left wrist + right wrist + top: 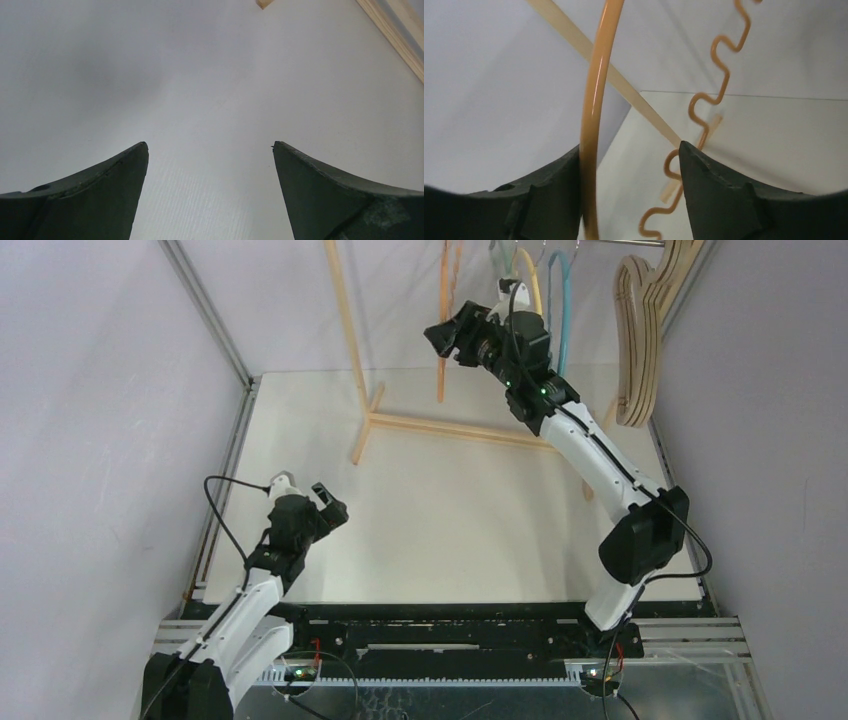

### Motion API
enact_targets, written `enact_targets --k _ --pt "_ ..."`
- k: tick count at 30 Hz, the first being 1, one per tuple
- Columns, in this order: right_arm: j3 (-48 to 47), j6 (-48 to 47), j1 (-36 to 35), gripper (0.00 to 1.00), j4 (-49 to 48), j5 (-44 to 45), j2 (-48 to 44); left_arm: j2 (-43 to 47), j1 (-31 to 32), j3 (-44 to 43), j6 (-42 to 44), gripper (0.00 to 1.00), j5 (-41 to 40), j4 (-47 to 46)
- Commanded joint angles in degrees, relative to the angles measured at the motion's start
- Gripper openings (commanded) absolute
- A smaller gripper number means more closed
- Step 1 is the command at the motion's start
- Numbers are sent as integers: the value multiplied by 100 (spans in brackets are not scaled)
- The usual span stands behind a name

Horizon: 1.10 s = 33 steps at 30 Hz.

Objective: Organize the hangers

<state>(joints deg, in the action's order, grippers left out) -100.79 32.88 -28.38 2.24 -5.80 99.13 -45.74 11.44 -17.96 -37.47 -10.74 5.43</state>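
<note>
An orange hanger [440,380] hangs from the rack's bar at the back. My right gripper [450,328] is raised to it and open. In the right wrist view the open jaws [629,145] stand around the hanger's smooth outer arch [596,90], which runs along the left finger. Its wavy inner edge [719,75] passes by the right fingertip. Yellow [537,290] and teal [563,310] hangers hang further right. Several pale wooden loop hangers [640,350] hang at the far right. My left gripper [305,490] is open and empty, low over the white table [210,144].
The pale wooden A-frame rack stands at the back, its base bar [440,427] lying across the table and a slanted leg [345,310] rising at the left. The leg crosses the right wrist view [624,85]. The base bar shows in the left wrist view [400,35]. Walls close in on both sides.
</note>
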Motion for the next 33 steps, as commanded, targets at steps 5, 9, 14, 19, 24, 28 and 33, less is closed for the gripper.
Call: enact_targets --k 5,9,14,19,24,28,33 --pt "561 -1971 -879 100 704 1205 -1073 -56 -35 -441 250 100 -476 111" --pt "1335 -2590 -1373 100 964 2057 -1686 -255 -25 -537 409 100 -508 71" --pt "2783 -2398 -1512 100 1004 2178 -2478 -561 16 -581 647 100 -530 -170" --pt "4059 -2132 -1358 100 1208 2399 -2919 -1079 355 -807 1013 100 -813 -492" --pt "5077 -1794 -498 100 836 1834 -3308 -1742 468 -1130 1215 100 -748 -901" --pt "5566 -1645 44 100 464 1368 -3520 -2154 520 -1356 1286 100 -573 -877" --pt "5991 -1617 56 100 246 1854 -3537 -2262 627 -1293 1348 100 -615 -972"
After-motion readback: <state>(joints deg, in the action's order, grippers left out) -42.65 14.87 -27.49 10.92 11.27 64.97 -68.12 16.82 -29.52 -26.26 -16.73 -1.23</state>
